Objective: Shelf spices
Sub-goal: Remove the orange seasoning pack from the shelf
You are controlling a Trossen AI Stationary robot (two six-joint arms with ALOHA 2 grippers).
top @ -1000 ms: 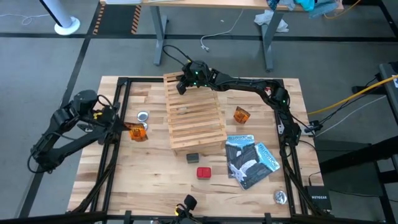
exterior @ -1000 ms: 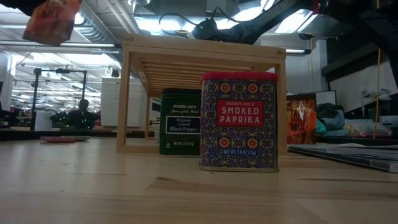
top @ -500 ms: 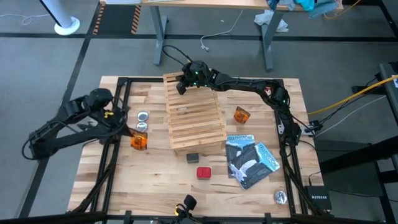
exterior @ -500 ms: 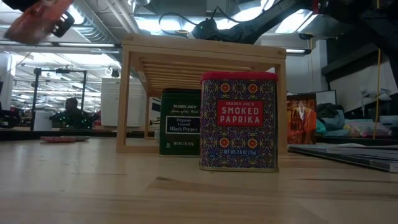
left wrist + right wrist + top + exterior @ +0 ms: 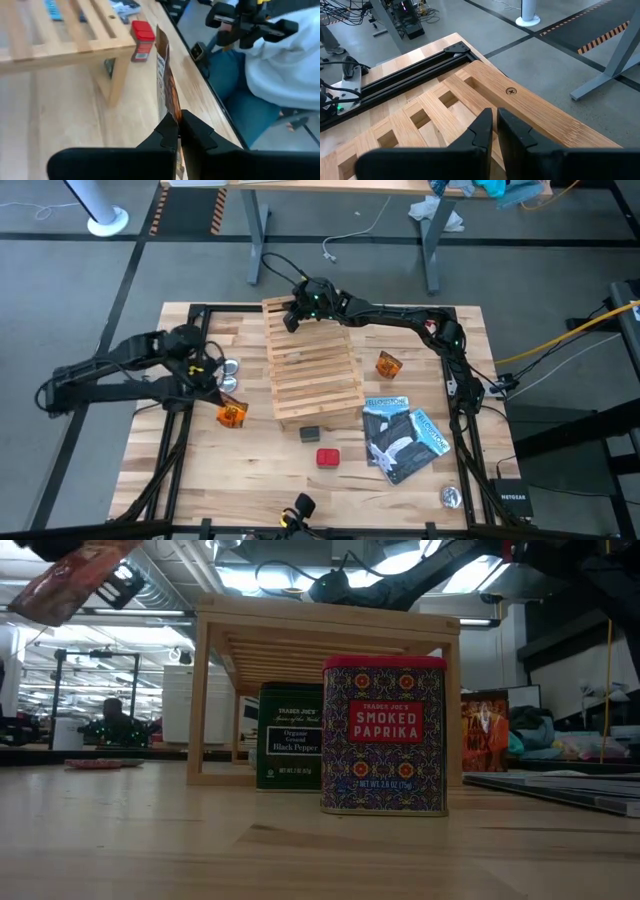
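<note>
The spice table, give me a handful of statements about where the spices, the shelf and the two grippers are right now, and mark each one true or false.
1. The left gripper is shut on an orange packet. True.
2. The red box sits on top of the shelf. False: it stands on the tabletop in front of the shelf, next to the dark grey box.
3. The right gripper is over the shelf's far end. True.
4. The right gripper carries a spice packet. False: its fingers are shut with nothing between them.
5. A second orange packet lies on the table to the right of the shelf. True.
</note>
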